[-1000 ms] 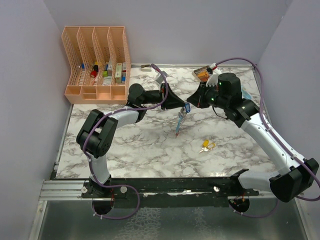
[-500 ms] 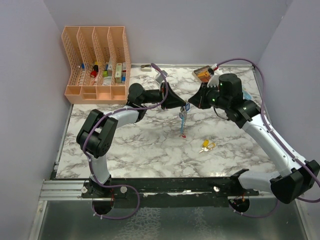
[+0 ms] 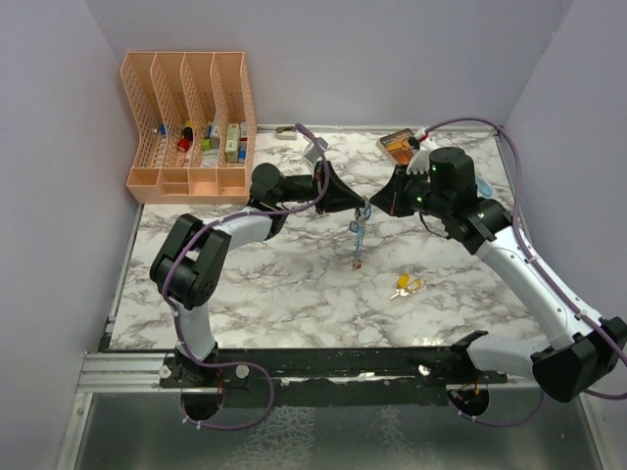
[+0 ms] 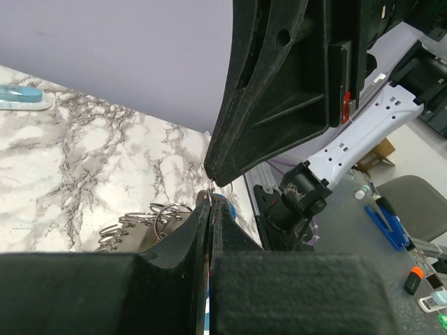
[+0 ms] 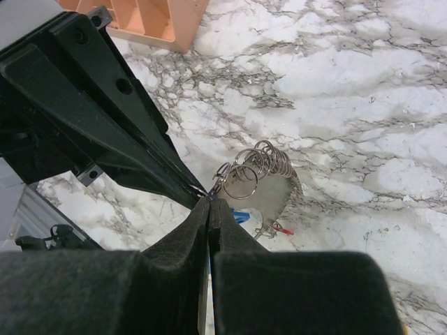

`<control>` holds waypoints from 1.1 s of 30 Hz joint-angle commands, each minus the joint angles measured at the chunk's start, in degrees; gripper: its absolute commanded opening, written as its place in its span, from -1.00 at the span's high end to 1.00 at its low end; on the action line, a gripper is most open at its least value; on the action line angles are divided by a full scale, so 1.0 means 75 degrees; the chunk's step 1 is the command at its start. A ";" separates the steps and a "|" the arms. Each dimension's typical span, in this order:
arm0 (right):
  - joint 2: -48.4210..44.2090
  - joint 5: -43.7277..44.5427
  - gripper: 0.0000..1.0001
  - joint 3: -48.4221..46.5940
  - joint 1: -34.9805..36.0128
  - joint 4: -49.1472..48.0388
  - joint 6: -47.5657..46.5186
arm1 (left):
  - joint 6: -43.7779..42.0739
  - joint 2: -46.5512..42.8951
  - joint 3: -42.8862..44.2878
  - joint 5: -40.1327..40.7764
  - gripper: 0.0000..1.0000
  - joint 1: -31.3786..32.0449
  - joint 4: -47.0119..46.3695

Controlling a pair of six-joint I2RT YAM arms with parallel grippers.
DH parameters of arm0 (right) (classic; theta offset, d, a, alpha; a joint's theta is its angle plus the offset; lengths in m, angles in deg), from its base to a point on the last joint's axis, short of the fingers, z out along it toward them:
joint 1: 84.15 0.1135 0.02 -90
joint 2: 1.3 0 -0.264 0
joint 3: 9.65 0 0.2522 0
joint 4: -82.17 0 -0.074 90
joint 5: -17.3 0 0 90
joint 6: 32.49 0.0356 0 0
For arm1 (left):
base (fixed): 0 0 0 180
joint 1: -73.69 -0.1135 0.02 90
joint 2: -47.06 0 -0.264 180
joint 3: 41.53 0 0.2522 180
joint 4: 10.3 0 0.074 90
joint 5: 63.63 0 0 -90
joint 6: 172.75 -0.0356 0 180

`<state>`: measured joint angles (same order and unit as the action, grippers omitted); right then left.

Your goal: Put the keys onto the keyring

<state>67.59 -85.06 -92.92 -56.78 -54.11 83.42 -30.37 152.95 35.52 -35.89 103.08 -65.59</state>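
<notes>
Keyring (image 3: 358, 235) hangs mid-frame over the tabletop (image 3: 284, 279); your left gripper (image 3: 360, 205) and right gripper (image 3: 373, 206) meet tip to tip, both fully closed, pinching its ring.

Thin metal keyring (image 3: 358, 233) with grey loops, blue piece, red tag, dangling above the marble surface (image 3: 274, 279), top pinched between left claw (image 3: 360, 207) and right claw (image 3: 372, 207), small yellow keys (image 3: 405, 286) lying apart on the surface.

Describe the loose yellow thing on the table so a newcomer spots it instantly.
Start at the marble table, where the left gripper and right gripper meet, pinching the keyring. Toward the near edge and slightly right lies a small yellow item, flat on the marble. It alone is yellow and lying loose; the keyring dangles, blue and red.
</notes>
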 commanded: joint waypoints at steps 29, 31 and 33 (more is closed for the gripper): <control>-0.1319 0.0439 0.16 0.0470 0.0030 -0.0231 0.0207 | 0.1888 0.0134 0.0020 0.0167 1.00 0.0008 -0.3494; -0.1439 0.0627 0.16 0.0392 0.0030 -0.0213 -0.0004 | 0.2174 0.0223 -0.0014 0.0361 1.00 0.0016 -0.3884; -0.1555 0.0582 0.20 0.0433 0.0030 -0.0426 -0.0188 | 0.2423 0.0293 -0.0049 0.0573 1.00 0.0019 -0.4248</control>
<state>57.75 -83.42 -88.38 -56.71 -54.62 85.61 -16.90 154.50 35.50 -36.64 103.08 -84.28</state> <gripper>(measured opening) 0.418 0.011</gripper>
